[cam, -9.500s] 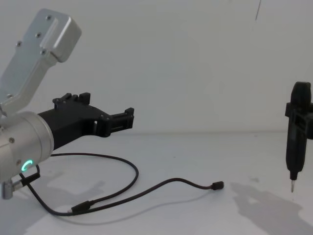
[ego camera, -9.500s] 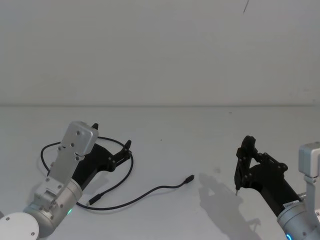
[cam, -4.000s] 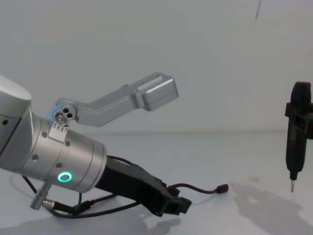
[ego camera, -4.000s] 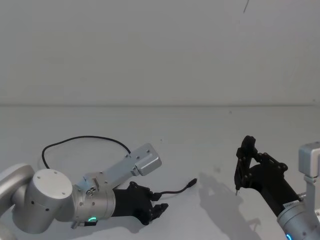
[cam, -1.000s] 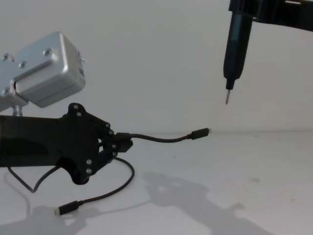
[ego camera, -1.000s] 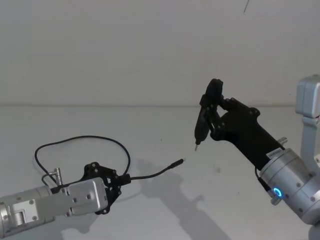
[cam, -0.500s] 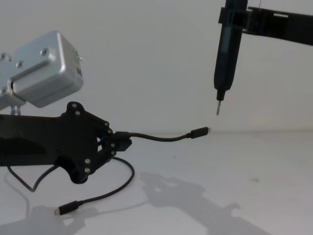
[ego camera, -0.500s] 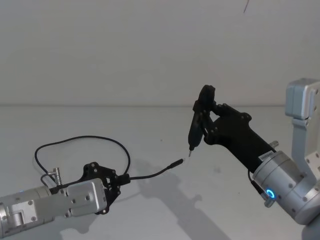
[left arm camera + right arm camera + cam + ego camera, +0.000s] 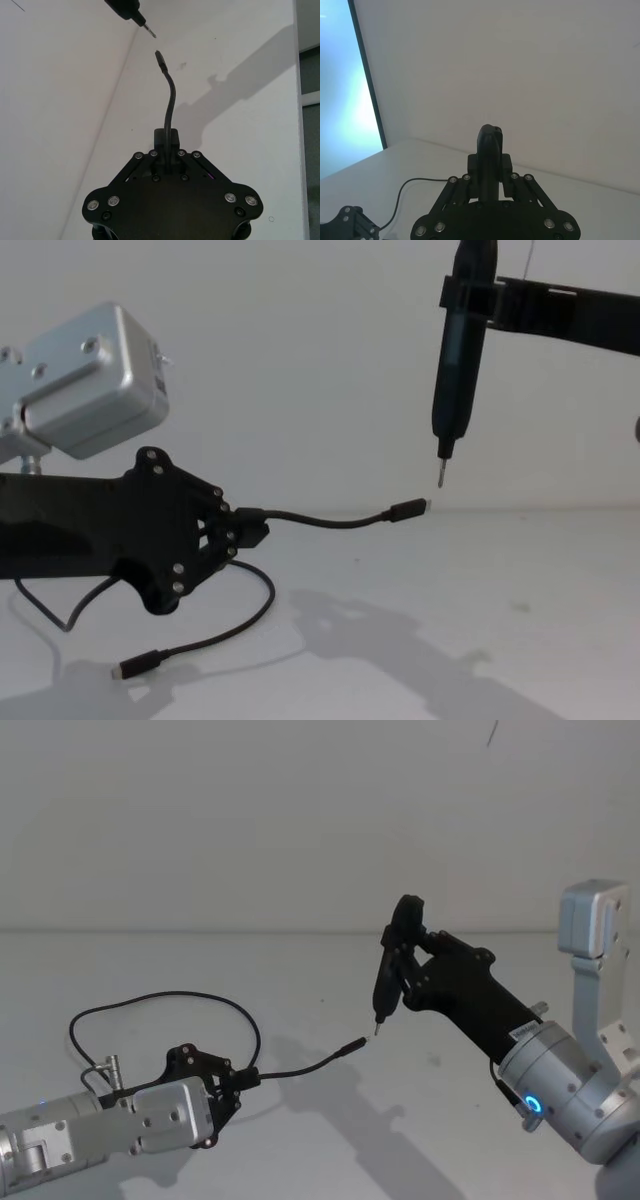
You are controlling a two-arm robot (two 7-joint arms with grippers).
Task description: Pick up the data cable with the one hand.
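Note:
The data cable (image 9: pixel 300 1071) is thin and black. My left gripper (image 9: pixel 240 1078) is shut on it a short way from one end, above the table at the front left. Its free plug (image 9: pixel 408 508) sticks out to the right in the air. The rest of the cable loops back over the table to the other plug (image 9: pixel 135 668), which lies flat. My right gripper (image 9: pixel 410 970) is shut on a black pen-shaped tool (image 9: pixel 455 360). That tool's metal tip (image 9: pixel 148 31) hangs just above and beside the raised plug (image 9: pixel 159 56), not touching.
The white table (image 9: pixel 450 1020) runs back to a plain white wall (image 9: pixel 300 820). The arms cast shadows on the table between them. A dark vertical edge (image 9: pixel 367 75) borders a bright panel in the right wrist view.
My right arm has brought the pen-shaped tool left and down, so its tip now sits close to the raised plug. My left gripper has gripped the cable and lifted one end of it.

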